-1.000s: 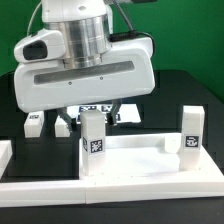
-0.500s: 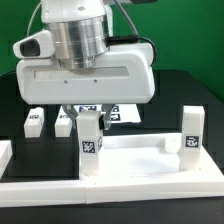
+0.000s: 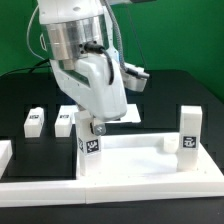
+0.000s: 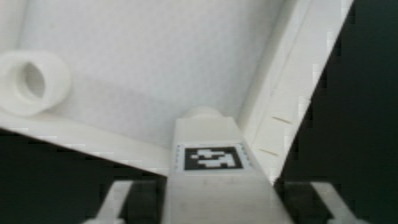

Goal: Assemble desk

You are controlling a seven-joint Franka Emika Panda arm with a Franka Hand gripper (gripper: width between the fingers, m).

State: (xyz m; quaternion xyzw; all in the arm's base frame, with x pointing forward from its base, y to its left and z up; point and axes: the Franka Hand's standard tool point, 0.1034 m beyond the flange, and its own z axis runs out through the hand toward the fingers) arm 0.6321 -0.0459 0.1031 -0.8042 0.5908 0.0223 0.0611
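Note:
The white desk tabletop (image 3: 135, 158) lies at the front with its rim up. A white square leg (image 3: 92, 148) with a tag stands in its corner on the exterior view's left, and a second tagged leg (image 3: 190, 133) stands in the corner on the right. My gripper (image 3: 92, 124) comes down on top of the left leg and is shut on it. In the wrist view the leg (image 4: 214, 150) sits between my two fingers (image 4: 128, 200), with a round socket (image 4: 27, 82) and the raised rim (image 4: 294, 80) of the tabletop beyond it.
Two loose tagged legs (image 3: 34, 122) (image 3: 65, 122) lie on the black table at the exterior view's left. A long white border rail (image 3: 110, 192) runs along the front edge, and another rail end (image 3: 5, 152) shows at far left. The hand hides most of the marker board.
My hand has turned about its upright axis while staying over the left leg; its broad side faced the camera before and now stands at an angle. The other legs have not moved.

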